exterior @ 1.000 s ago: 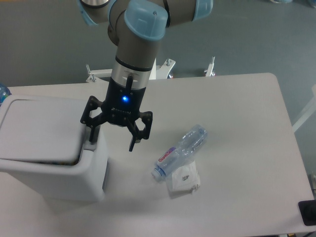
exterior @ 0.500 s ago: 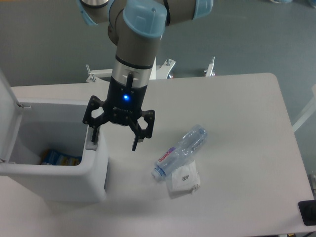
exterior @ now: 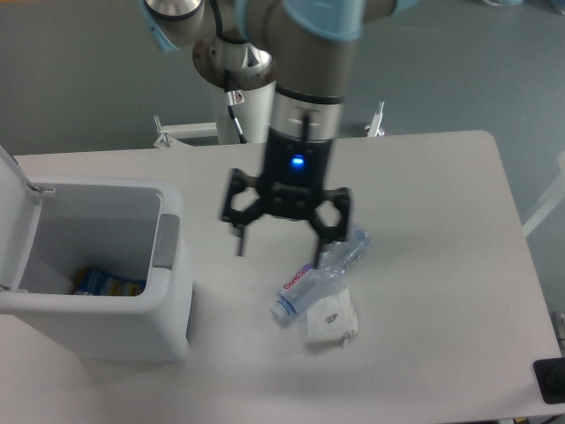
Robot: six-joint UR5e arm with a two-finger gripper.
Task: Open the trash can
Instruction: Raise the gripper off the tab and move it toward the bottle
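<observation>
The trash can (exterior: 106,327) is a large white boxy bin at the table's left front. Its lid (exterior: 12,216) stands swung up at the left edge, and the inside shows, with a blue and yellow wrapper (exterior: 101,283) at the bottom. The grey push-button tab (exterior: 164,244) sits on the bin's right rim. My gripper (exterior: 279,253) is open and empty, blurred by motion, hanging over the table to the right of the bin and clear of it, its fingers high above the table.
A clear plastic bottle (exterior: 323,270) lies on its side right of the bin, partly over a crumpled white paper (exterior: 327,321). The arm reaches in from the back. A black object (exterior: 551,382) sits at the front right table corner.
The lid went from closed to swung open. My gripper left the bin's button tab and moved right, now over the table near the bottle.
</observation>
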